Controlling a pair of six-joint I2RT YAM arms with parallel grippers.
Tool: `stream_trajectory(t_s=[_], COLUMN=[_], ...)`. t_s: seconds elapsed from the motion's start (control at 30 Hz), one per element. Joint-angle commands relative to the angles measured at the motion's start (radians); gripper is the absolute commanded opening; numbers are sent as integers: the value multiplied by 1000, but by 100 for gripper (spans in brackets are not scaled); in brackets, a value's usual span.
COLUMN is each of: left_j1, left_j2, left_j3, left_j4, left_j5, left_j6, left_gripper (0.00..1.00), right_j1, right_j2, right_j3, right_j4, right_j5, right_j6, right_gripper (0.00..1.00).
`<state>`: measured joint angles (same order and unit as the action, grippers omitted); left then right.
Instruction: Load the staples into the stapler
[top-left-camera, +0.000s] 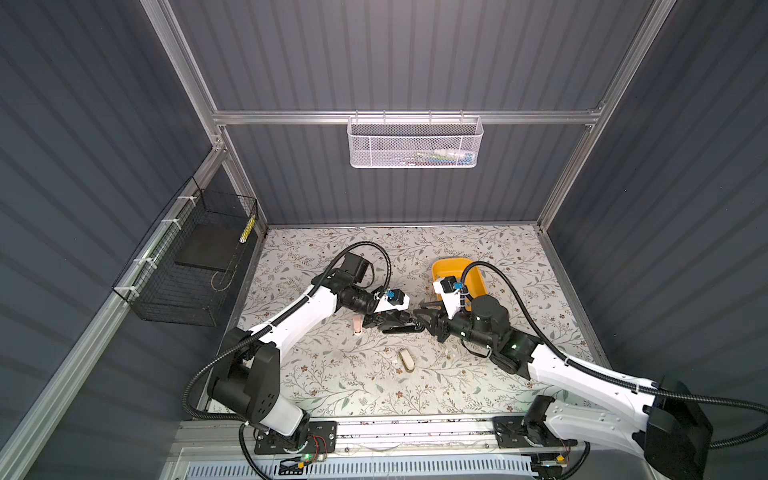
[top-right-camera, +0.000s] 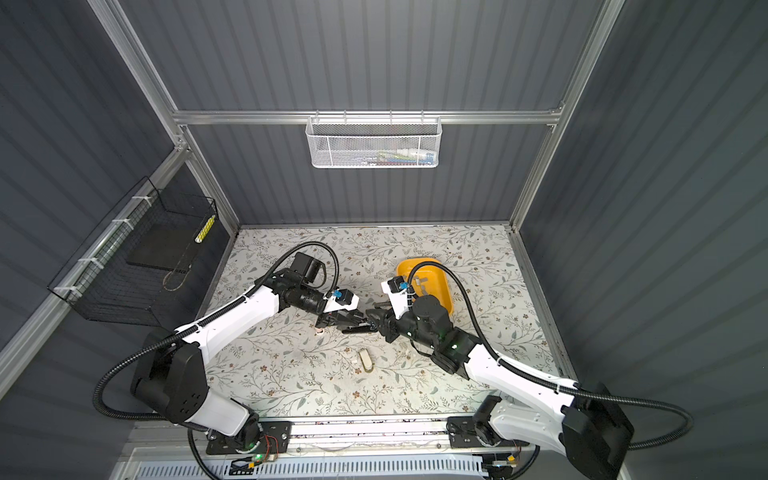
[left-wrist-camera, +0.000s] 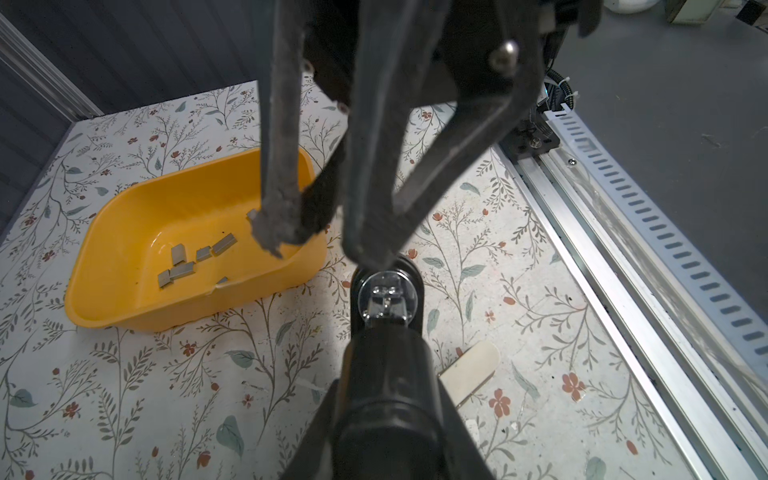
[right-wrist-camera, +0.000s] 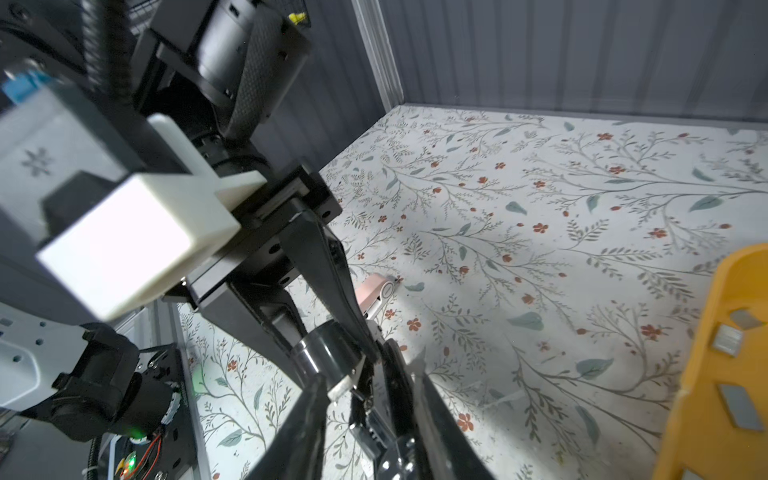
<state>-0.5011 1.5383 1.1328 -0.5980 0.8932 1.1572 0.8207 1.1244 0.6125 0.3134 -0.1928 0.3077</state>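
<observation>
Plainly staples (left-wrist-camera: 183, 270) lie in tray (left-wrist-camera: 124, 320), near right pincer (left-wrist-camera: 320, 245).

On my floral-patterned bench (top-right-camera: 291, 374): one yellow plastic tub (top-right-camera: 438, 291); one small beige stapler (top-right-camera: 365, 360), lying apart near centre; one black stapler (top-right-camera: 357, 329) where my two arms meet.

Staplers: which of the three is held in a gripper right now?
The black stapler, clamped in the left gripper; the pink stapler and the cream stapler lie loose on the table.
</observation>
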Motion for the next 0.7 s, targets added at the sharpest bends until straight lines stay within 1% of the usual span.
stream_trajectory(t_s=[0.0,0.1,0.2,0.33,0.43,0.53,0.67], left_j1=[-2,8,14,51,56,57,56], left_j2=[-31,-33,-45,-56,-59,-61,-89], left_j3=[41,53,53,64,73,93,72], left_j4=[0,-25,-41,-57,-81,-121,-104], left_j5=[53,65,87,155,191,209,220], left_j6=[7,18,39,44,64,91,90], left_gripper=[0,0,0,0,0,0,0], right_j1=[29,42,51,59,84,115,145], right_j2=[41,65,88,113,114,120,124], right_j3=[29,30,22,28,22,25,29], right_j4=[-11,-34,-44,-81,-94,-124,-154], right_j5=[-37,-33,-15,-9,18,69,126], right_j6=[-35,-63,-87,-103,-124,-147,-166], right_gripper=[42,42,35,34,35,39,38])
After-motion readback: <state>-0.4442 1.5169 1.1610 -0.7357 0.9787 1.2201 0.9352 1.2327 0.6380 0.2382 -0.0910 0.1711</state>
